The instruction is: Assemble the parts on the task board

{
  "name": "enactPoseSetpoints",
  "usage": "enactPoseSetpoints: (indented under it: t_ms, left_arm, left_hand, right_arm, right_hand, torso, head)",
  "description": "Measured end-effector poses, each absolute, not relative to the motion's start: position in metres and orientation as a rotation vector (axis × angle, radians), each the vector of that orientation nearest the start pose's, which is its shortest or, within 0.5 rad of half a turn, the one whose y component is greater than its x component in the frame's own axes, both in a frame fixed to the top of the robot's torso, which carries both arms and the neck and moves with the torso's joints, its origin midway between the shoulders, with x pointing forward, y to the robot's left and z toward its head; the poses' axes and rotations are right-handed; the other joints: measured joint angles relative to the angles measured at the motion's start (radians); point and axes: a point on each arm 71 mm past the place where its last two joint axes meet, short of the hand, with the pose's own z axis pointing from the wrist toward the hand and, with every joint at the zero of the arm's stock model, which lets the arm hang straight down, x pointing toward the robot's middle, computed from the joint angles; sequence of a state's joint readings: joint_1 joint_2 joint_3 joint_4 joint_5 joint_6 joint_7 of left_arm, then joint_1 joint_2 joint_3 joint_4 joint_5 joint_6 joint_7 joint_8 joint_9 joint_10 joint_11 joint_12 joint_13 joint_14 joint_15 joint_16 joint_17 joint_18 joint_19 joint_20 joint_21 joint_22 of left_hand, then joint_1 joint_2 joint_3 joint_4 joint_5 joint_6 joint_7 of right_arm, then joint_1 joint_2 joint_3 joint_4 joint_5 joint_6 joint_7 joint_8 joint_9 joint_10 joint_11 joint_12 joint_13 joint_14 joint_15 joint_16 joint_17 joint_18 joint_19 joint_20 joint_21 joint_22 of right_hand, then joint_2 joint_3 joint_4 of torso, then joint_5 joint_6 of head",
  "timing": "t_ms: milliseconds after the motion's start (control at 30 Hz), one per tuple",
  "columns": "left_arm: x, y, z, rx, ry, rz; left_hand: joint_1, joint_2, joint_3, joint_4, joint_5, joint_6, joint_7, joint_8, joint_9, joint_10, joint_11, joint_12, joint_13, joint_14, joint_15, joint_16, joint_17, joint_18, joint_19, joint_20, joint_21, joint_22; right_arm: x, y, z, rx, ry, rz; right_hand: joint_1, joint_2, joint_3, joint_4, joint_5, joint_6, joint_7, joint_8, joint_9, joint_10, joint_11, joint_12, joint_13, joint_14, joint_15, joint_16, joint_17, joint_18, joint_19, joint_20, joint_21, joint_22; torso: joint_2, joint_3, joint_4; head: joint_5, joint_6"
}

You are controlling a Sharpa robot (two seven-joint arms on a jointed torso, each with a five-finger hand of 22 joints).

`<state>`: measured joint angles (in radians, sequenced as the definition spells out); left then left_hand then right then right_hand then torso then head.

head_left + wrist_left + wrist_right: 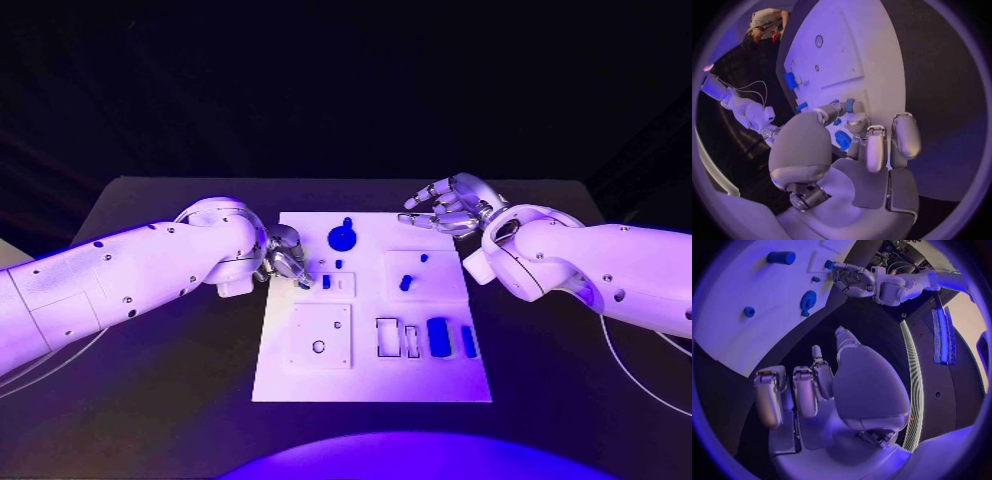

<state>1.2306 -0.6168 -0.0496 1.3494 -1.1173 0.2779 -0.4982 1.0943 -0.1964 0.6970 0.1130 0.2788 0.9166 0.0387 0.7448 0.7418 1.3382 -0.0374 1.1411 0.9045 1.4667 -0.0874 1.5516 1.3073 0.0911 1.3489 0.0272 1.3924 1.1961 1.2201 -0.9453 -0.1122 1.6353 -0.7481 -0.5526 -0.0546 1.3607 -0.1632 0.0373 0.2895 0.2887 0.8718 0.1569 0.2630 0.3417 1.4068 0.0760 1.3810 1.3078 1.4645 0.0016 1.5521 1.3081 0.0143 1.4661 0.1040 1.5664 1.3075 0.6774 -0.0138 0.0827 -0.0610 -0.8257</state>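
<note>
The task board [372, 380] lay flat in the middle of the black tabletop [159, 350], long side running near to far.

Left hand [283, 256] sat at the board's left edge, approx. halfway up. In the left wrist view its fingers [856, 121] pinched a small blue part [849, 105] between thumb and 1 fingertip, just above the board surface; the other fingers were loosely curled alongside. A 2nd small blue piece [326, 282] stood on the board just right of that hand.

Right hand [453, 208] hovered past the board's far right corner, over bare tabletop, w/ nothing in it. Its fingers [806, 390] were curled in part-way, tips apart.

On the board: a round blue part w/ a stem [343, 236] near the far edge, centre. A raised square plate [414, 276] on the right carried 2 small blue bits. Near-left, another square plate [320, 336] w/ a hole. Near-right, a row of slots, w/ a blue block [438, 339] and a thin blue bar [469, 342] standing side by side, the bar furthest right.
</note>
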Motion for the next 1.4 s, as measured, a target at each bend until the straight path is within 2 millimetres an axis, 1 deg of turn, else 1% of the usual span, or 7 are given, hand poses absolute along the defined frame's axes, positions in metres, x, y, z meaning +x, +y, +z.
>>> enactPoseSetpoints:
  t_ms: [267, 367, 467, 700, 900, 1200, 1400]
  left_arm:
    - [0.5025, 0.1479, -0.2289, 0.029, 2.414, -0.414]
    - [0.5029, 0.1482, -0.2290, 0.031, 2.414, -0.410]
    - [0.5034, 0.1488, -0.2293, 0.033, 2.412, -0.403]
    - [0.5038, 0.1488, -0.2294, 0.043, 2.405, -0.390]
    - [0.5039, 0.1486, -0.2294, 0.051, 2.401, -0.383]
    - [0.5039, 0.1483, -0.2296, 0.059, 2.398, -0.379]
    - [0.5038, 0.1483, -0.2296, 0.061, 2.397, -0.377]
  left_hand:
    - [-0.015, 0.018, -0.037, 0.036, 0.000, 0.000, 0.000, 0.000, -0.004, -0.004, 0.003, 0.000, -0.005, 0.000, 0.000, 0.000, 0.000, 0.000, 0.000, 0.000, -0.004, -0.003]
    - [-0.028, 0.014, -0.052, 0.052, 0.000, 0.000, 0.000, 0.000, -0.004, -0.008, 0.001, 0.000, -0.007, 0.000, 0.000, 0.000, 0.000, 0.000, 0.000, 0.000, -0.004, -0.003]
    - [-0.042, 0.001, -0.074, 0.069, 0.000, 0.004, -0.004, -0.002, -0.004, -0.016, -0.002, 0.000, -0.009, 0.000, 0.000, 0.000, 0.000, 0.000, 0.000, 0.000, -0.004, -0.004]
    - [-0.064, -0.007, -0.118, 0.101, 0.000, 0.008, -0.007, -0.002, -0.003, -0.019, 0.000, 0.000, -0.011, 0.000, 0.000, -0.003, 0.000, 0.000, -0.003, 0.003, -0.008, -0.006]
    - [-0.068, -0.004, -0.143, 0.120, 0.000, 0.007, -0.006, -0.002, -0.003, -0.020, 0.002, 0.000, -0.014, 0.000, 0.000, -0.004, 0.000, 0.000, -0.003, 0.003, -0.008, -0.008]
    - [-0.072, -0.008, -0.170, 0.134, 0.000, 0.008, -0.006, -0.002, -0.003, -0.020, 0.002, 0.000, -0.014, 0.000, 0.000, -0.004, 0.000, 0.000, -0.003, 0.003, -0.008, -0.008]
    - [-0.079, -0.014, -0.216, 0.163, 0.000, 0.008, -0.005, -0.002, -0.003, -0.020, 0.002, 0.000, -0.014, 0.000, 0.000, -0.004, 0.000, 0.000, -0.003, 0.003, -0.008, -0.008]
  right_arm:
    - [0.4635, -0.2361, -0.1928, 0.622, 1.662, 0.880]
    - [0.4634, -0.2362, -0.1928, 0.622, 1.662, 0.880]
    - [0.4632, -0.2362, -0.1928, 0.622, 1.662, 0.880]
    - [0.4629, -0.2364, -0.1927, 0.622, 1.663, 0.879]
    - [0.4627, -0.2368, -0.1926, 0.622, 1.662, 0.879]
    - [0.4625, -0.2368, -0.1925, 0.621, 1.663, 0.879]
    - [0.4624, -0.2367, -0.1925, 0.621, 1.663, 0.879]
  right_hand:
    - [0.000, 0.000, 0.000, 0.000, 0.000, 0.000, 0.000, 0.000, 0.000, 0.000, 0.000, 0.000, 0.000, 0.000, 0.000, 0.000, 0.000, 0.000, 0.000, 0.000, 0.000, 0.001]
    - [0.000, 0.000, 0.000, 0.000, 0.000, 0.000, 0.000, 0.000, 0.000, 0.000, 0.000, 0.000, 0.000, 0.000, 0.000, 0.000, 0.000, 0.000, 0.000, 0.000, 0.000, 0.000]
    - [0.000, 0.000, -0.002, 0.002, 0.000, 0.000, 0.000, 0.000, 0.000, 0.000, 0.000, 0.000, 0.000, 0.000, 0.000, 0.000, 0.000, 0.000, 0.000, 0.000, 0.000, 0.000]
    - [-0.004, 0.004, -0.003, 0.003, 0.000, 0.000, 0.000, 0.000, 0.000, 0.000, 0.000, 0.000, 0.000, 0.000, 0.000, 0.000, 0.000, 0.000, 0.000, 0.000, 0.000, 0.000]
    - [-0.008, 0.000, -0.003, 0.003, 0.000, 0.000, 0.000, 0.000, 0.000, 0.000, 0.000, 0.000, 0.000, 0.000, 0.000, 0.000, 0.000, 0.000, 0.000, 0.000, 0.000, 0.000]
    - [-0.008, 0.000, -0.006, 0.006, 0.000, 0.000, 0.000, 0.000, 0.000, 0.000, 0.000, 0.000, 0.000, 0.000, 0.000, 0.000, 0.000, 0.000, 0.000, 0.000, 0.000, 0.000]
    - [-0.008, 0.000, -0.008, 0.003, 0.000, 0.000, 0.000, 0.000, 0.000, 0.000, 0.000, 0.000, 0.000, 0.000, 0.000, 0.000, -0.001, 0.000, 0.000, 0.000, 0.000, 0.000]
  torso:
    - [0.000, -0.0001, 0.0000]
    - [0.000, -0.0005, 0.0000]
    - [0.000, -0.0006, 0.0004]
    - [0.000, -0.0010, 0.0006]
    - [0.000, -0.0011, 0.0006]
    - [0.000, -0.0011, 0.0005]
    - [0.000, -0.0012, 0.0001]
  head:
    - [-0.003, 0.000]
    - [-0.004, 0.001]
    - [-0.005, 0.001]
    - [-0.007, 0.001]
    - [-0.008, 0.001]
    - [-0.008, 0.001]
    - [-0.008, 0.001]
